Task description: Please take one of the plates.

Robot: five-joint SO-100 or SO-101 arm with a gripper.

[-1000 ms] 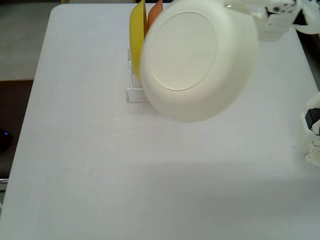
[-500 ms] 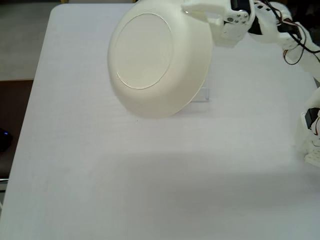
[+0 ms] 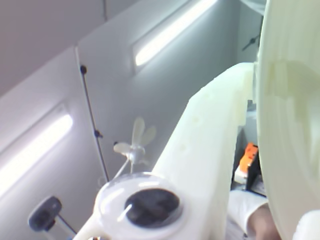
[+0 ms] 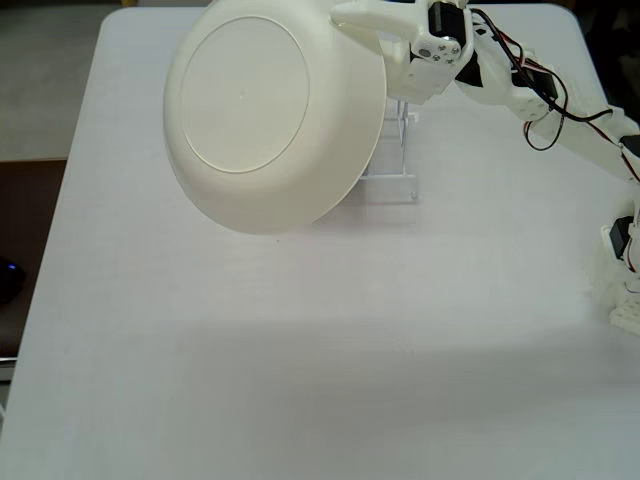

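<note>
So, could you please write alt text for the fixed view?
A white gripper holds a cream plate by its rim, tilted with its underside toward the camera, above a white table. A white rack shows behind the plate, and the arm enters from the right.

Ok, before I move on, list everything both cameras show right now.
plate: one, cream-white, held up off the table, underside facing the fixed camera; its rim fills the right of the wrist view.
rack: one, white, on the table behind the plate, mostly hidden.
table: one, white, bare in the foreground.
ceiling lights: two bright strips, wrist view only.
arm: one, white, reaching in from the right.
gripper: one, white, clamped on the plate's rim.
</note>
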